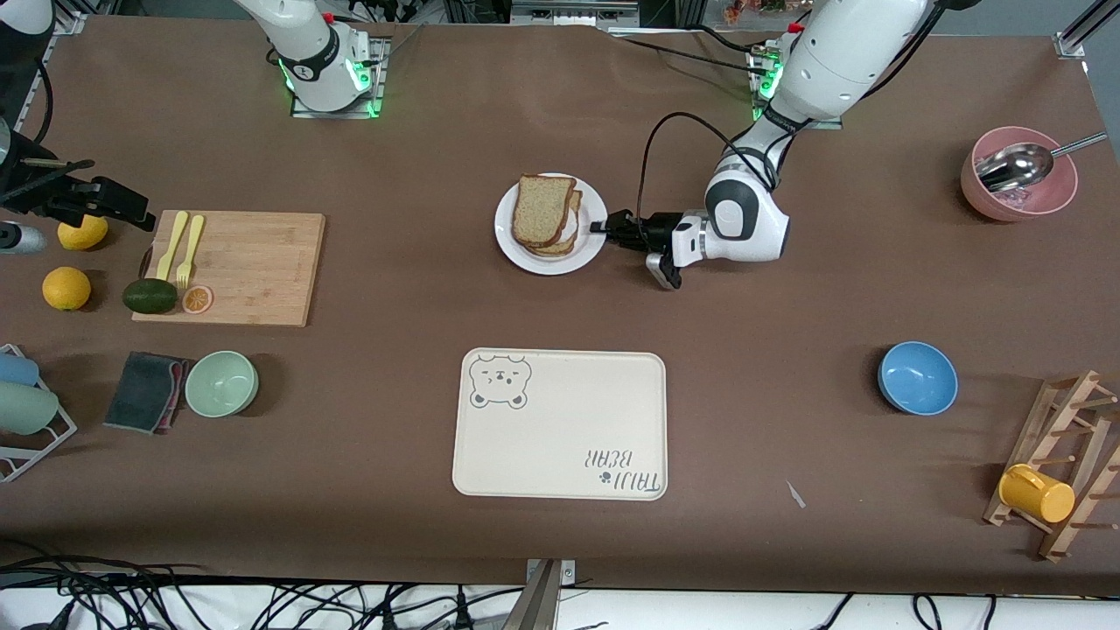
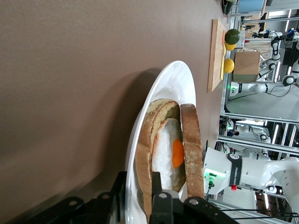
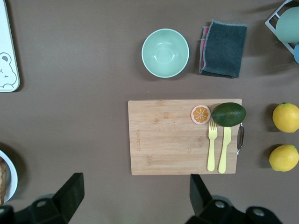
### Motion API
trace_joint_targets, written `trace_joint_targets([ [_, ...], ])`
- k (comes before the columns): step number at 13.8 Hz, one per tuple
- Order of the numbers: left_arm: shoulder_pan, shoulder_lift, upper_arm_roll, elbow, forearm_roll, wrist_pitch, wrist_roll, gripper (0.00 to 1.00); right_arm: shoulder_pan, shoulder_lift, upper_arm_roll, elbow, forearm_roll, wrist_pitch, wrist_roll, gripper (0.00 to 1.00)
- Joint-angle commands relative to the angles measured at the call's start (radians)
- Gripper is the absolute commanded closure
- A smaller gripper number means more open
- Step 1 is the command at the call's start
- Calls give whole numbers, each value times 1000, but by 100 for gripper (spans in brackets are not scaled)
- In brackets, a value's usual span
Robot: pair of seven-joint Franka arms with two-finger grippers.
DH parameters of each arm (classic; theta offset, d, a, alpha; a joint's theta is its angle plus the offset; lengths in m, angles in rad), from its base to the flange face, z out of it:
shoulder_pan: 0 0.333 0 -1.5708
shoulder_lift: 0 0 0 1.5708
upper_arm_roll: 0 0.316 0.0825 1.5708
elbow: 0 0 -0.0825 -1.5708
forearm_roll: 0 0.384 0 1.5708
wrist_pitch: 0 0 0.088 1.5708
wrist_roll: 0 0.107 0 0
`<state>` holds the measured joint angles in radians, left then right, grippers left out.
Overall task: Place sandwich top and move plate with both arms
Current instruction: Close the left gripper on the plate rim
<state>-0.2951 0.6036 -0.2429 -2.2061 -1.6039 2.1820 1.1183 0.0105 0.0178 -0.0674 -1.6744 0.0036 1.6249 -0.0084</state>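
Observation:
The small white plate (image 1: 510, 246) lies mid-table and carries a sandwich. The sandwich top (image 1: 542, 208), a plain brown speckled slice, lies on the stack. In the left wrist view the sandwich top (image 2: 192, 149) rests over a fried egg (image 2: 176, 154) and the lower slice (image 2: 145, 154). My left gripper (image 1: 602, 227) is at the plate's rim toward the left arm's end. It is closing on the plate (image 2: 163, 84), one finger under the rim and one above. My right gripper (image 3: 135, 198) is open and empty, high over the table beside the cutting board (image 3: 168, 137).
The cream bear-print tray (image 1: 560, 455) lies nearer the camera than the plate. The cutting board (image 1: 254, 267) holds a fork, knife, avocado and orange slice. A green bowl (image 1: 221, 382), a cloth (image 1: 144, 391), lemons, a blue bowl (image 1: 917, 377), a pink bowl (image 1: 1018, 194) and a mug rack (image 1: 1063, 472) stand around.

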Motion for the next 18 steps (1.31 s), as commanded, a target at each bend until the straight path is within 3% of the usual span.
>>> trace_joint_targets([
  [1, -12, 22, 2, 13, -39, 9, 48, 77, -4, -3, 0, 4, 18, -10, -12, 0],
  [6, -12, 24, 2, 14, -39, 10, 48, 78, -4, -3, 0, 4, 18, -10, -12, 0],
  [14, -12, 22, 2, 16, -36, 10, 46, 100, -4, -3, 0, 4, 18, -10, -12, 0],
  [18, -1, 12, 2, 16, -31, 7, 34, 100, -4, -3, 0, 5, 18, -10, -12, 0],
])
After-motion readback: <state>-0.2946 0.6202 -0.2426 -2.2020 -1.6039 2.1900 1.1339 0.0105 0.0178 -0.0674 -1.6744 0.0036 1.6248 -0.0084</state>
